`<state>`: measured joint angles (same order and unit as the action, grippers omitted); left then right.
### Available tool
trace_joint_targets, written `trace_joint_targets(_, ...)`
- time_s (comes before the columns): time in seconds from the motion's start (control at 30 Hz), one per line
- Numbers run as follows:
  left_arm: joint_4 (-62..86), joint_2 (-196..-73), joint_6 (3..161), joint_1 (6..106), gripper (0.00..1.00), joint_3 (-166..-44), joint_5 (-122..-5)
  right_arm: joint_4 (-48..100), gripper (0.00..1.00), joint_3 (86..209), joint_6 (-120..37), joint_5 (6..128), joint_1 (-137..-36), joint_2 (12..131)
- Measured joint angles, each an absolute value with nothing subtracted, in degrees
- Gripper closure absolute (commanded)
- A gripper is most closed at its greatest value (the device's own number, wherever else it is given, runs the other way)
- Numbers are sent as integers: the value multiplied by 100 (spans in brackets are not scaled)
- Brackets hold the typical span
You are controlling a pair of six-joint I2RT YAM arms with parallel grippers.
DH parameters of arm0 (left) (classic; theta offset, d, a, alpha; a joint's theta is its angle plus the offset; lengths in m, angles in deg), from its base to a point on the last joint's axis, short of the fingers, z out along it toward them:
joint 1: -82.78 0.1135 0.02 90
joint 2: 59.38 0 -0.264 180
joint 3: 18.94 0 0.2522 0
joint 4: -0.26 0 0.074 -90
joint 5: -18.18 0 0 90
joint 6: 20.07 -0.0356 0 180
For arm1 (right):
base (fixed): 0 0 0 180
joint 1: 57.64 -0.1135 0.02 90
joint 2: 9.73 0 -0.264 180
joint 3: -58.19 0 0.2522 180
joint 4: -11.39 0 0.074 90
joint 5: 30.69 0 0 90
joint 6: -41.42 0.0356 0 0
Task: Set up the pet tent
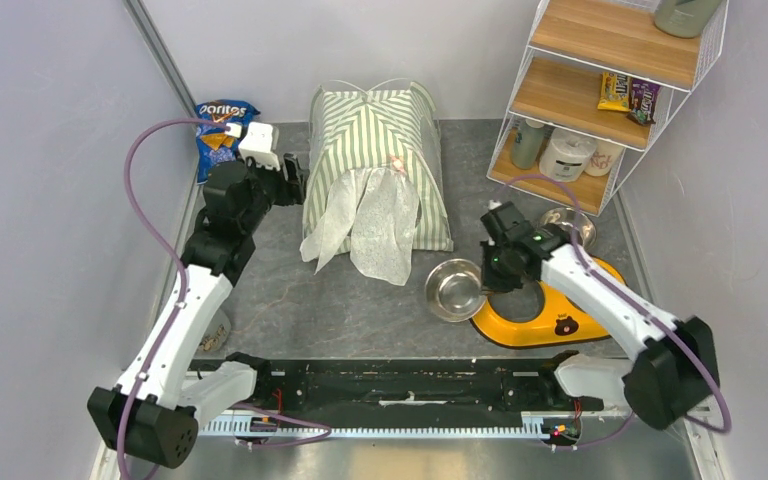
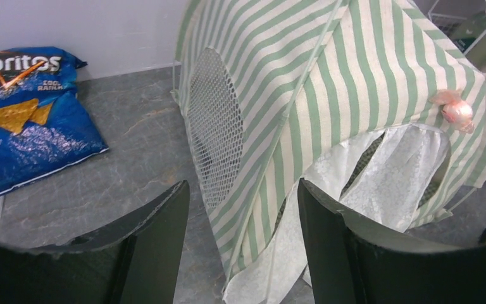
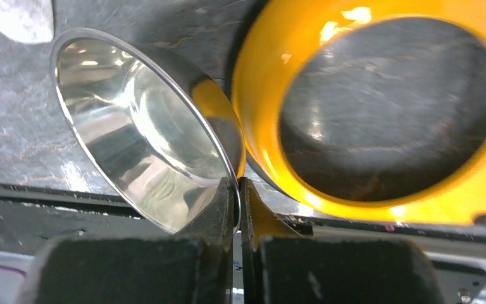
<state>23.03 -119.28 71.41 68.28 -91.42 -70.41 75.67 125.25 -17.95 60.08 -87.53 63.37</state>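
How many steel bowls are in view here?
2. One steel bowl sits left of the yellow holder, its rim pinched in the right gripper. The second bowl is near the shelf, partly hidden behind the right arm.

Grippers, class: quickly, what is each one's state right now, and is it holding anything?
Left gripper: open, holding nothing, beside the tent.
Right gripper: closed on the bowl rim.
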Motion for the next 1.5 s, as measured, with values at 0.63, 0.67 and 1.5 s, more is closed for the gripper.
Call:
trace_joint_targets(0.63,3003,-11533,7733,6828,30,-9194,-7277,9305,100,12099,-523,4644,-6963,4480)
trace_joint_targets(0.67,3005,-11522,7746,6828,30,-9186,-7277,9267,100,11998,-457,4708,-6930,4541)
trace_joint_targets(1.5,3160,-11284,7801,6828,31,-9070,-7279,8865,24,12147,-298,4157,-6425,5146)
